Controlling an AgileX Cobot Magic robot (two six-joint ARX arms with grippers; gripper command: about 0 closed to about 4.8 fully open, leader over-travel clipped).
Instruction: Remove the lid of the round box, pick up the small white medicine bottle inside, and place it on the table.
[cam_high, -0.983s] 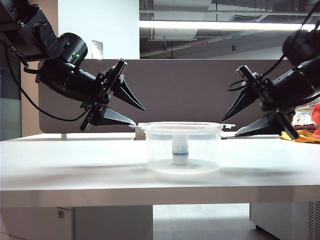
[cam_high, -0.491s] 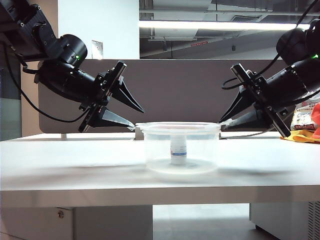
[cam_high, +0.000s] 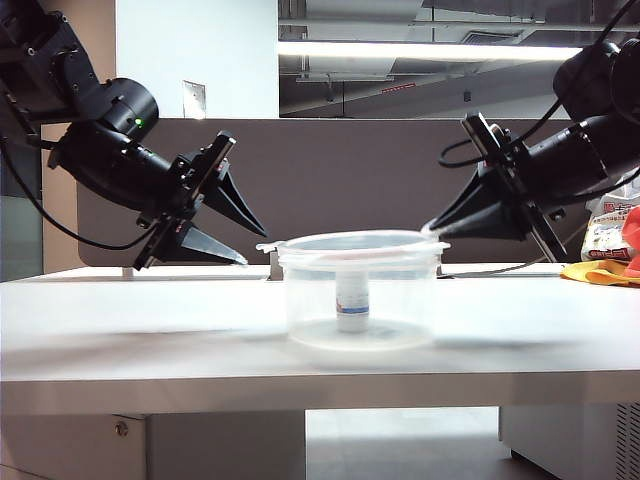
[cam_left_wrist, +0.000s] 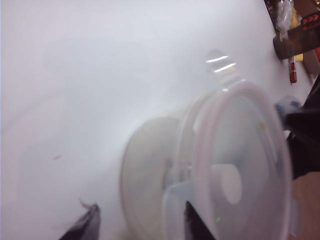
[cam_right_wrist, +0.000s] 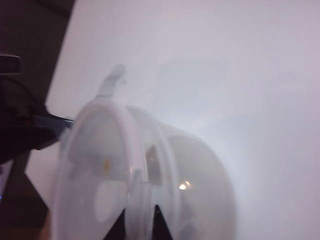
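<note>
Atop the round box (cam_high: 360, 295) at mid-desk (cam_high: 150, 320), the lid (cam_high: 352, 241) looks thin, light, slippery. I have the right gripper (cam_high: 437, 227) pinched on its side tab; the left gripper (cam_high: 243, 247) gapes beside the opposite tab.

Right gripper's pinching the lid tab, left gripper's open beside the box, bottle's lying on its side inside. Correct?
Not quite: the bottle stands upright in the box, as the exterior view shows. The rest holds: the right gripper is closed on the lid at its edge tab, and the left gripper is open beside the box.
</note>
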